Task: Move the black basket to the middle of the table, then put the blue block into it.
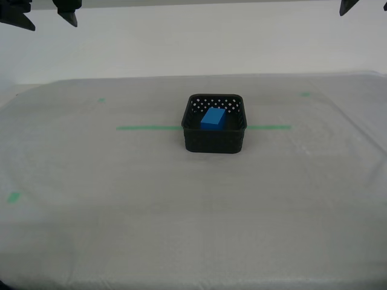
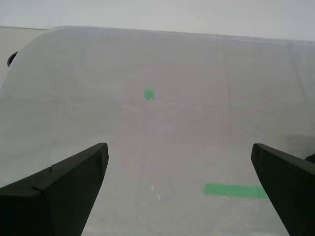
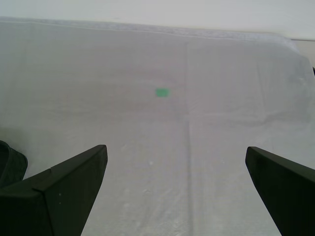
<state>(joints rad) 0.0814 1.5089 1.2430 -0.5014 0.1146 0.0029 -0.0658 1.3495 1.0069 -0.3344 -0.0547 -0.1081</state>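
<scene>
The black basket stands near the middle of the table, on the long green tape line. The blue block lies inside it. My first gripper is open and holds nothing; a rounded edge of the basket shows beside one of its fingers. My second gripper is also open and empty over bare cloth, with neither basket nor block in its view. Both hang well above the table, away from the basket. Dark fingertips poke in at the exterior view's top left, and one fingertip at its top right.
Small green tape marks lie on the cloth: green mark, green mark, and green mark near the exterior view's left edge. One end of the tape line shows under my second gripper. A pale wall stands behind the table.
</scene>
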